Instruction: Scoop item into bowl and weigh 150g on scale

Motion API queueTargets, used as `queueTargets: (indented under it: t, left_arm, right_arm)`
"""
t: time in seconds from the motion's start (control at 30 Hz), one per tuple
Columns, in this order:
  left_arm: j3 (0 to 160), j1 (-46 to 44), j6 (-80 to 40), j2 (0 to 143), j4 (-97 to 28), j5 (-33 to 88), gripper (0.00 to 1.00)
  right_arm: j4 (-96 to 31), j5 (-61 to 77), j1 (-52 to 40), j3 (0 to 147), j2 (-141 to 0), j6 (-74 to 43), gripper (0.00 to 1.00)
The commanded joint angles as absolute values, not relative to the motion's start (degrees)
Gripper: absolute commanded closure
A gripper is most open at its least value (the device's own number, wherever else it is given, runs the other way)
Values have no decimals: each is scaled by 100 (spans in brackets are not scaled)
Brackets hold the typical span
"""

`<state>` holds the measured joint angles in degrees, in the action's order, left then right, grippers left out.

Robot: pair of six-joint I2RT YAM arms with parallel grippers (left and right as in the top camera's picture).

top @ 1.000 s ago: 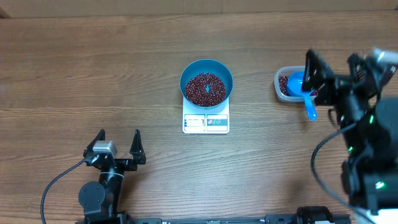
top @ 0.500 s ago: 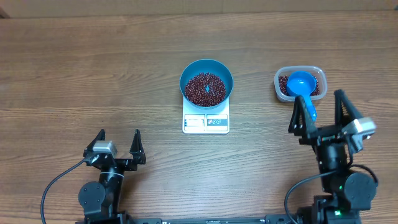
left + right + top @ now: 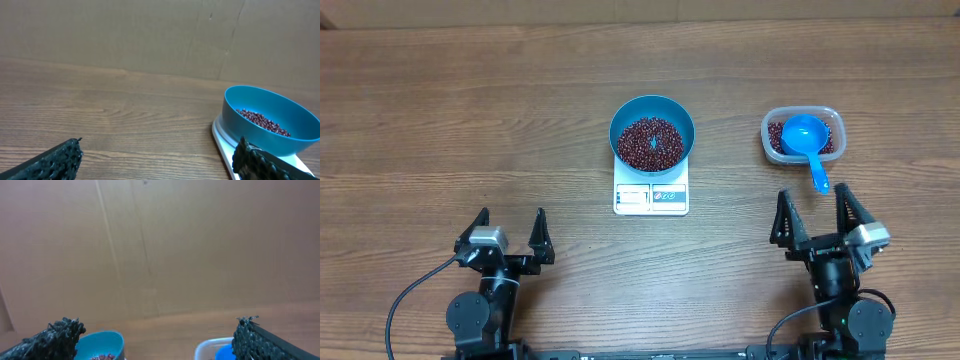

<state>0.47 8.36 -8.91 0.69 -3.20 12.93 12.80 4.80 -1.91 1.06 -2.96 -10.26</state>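
Moved since the earlier frames: the right arm, which reached over the tub, is now folded back at the near edge of the tabletop (image 3: 470, 100). Right tool (image 3: 812, 196): jaws spread wide, nothing between them, fingers (image 3: 55, 336) pointing away from the base toward the far side; it sits well above the tabletop and near the tip of the scoop's handle without touching it. Left tool (image 3: 512, 213): same folded pose at the near left edge, jaws spread wide and empty, unchanged, well apart from every object. Scoop (image 3: 802, 135): small, blue, its cup resting in the tub, its handle sticking out over the near rim toward the right tool. Tub (image 3: 830, 118): clear plastic, right of centre, some beans left under the scoop. Scale (image 3: 651, 198): white, flat, mid-tabletop, display edge facing the arms; the reading is too small to tell. Bowl (image 3: 623, 115): bright blue, standing upright on the scale's far part. Beans (image 3: 651, 142): dark red-brown heap covering the bowl's bottom.
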Motion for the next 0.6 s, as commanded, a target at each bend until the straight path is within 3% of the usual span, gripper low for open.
queueTargets:
  t: [0.0,0.37,0.57]
  left_arm:
    - [27,875,-943,25,-316,1356,1]
    - [27,875,-943,25,-316,1356,0]
    - [27,875,-943,25,-316,1356,0]
  right_arm:
    - [1085,213,-193,43,-36,-862,0]
    - [-458,434,-202,45,-12,-257,0]
    - [-462,410,-202,45,-12,51,0]
